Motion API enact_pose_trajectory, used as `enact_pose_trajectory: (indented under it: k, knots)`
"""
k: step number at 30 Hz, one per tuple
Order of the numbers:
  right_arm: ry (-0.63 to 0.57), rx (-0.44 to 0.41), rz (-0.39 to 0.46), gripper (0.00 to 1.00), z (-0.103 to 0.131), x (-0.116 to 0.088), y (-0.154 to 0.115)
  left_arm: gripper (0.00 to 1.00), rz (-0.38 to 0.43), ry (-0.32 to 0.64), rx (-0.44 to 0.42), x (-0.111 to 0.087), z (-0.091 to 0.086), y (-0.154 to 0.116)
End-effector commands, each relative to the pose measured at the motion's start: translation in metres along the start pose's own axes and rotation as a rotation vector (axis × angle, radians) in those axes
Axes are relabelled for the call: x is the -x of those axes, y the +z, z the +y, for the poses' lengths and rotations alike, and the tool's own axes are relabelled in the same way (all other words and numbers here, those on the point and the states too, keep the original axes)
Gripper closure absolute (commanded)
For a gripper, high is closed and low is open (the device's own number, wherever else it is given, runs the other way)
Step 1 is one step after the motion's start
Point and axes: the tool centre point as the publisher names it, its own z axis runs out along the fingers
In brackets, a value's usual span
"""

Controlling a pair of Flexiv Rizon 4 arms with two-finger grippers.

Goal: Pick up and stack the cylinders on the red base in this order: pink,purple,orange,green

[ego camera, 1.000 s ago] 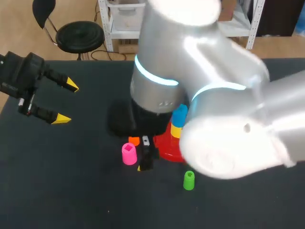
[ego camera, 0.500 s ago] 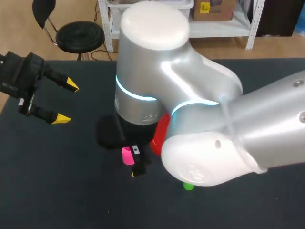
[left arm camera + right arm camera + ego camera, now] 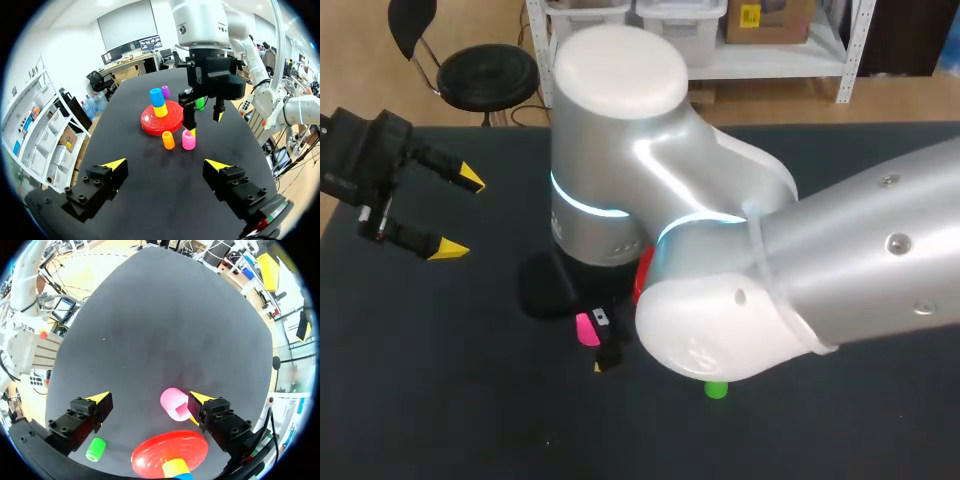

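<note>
Black counter [image 3: 440, 400] carried every piece. Low over it the right gripper [image 3: 149, 398] hung with its fingers spread wide and nothing held. The pink cylinder [image 3: 174, 403] stood upright between them, close against one finger and well apart from the other. An orange cylinder [image 3: 168, 140] stood just beside the pink one, near the red base [image 3: 160, 117], which bore a yellow cylinder [image 3: 160, 110] with a blue cylinder [image 3: 157, 97] on top. A purple cylinder [image 3: 165, 91] stood beyond the base, and a green cylinder [image 3: 95, 449] near it. The left gripper [image 3: 460, 214] was at the counter's left edge, wide open and empty.
</note>
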Motion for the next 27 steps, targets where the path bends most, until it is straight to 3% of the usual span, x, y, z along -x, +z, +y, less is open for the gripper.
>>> enact_pose_trajectory:
  k: [1,27]
  knots:
    - [-0.019,0.004,-0.009,0.0,-0.004,-0.004,0.005,0.0,-0.004,0.004,0.003,-0.001,-0.001,0.0]
    - [-0.093,0.024,0.003,0.0,-0.025,-0.011,0.014,0.0,-0.004,0.004,0.003,-0.001,-0.001,0.0]
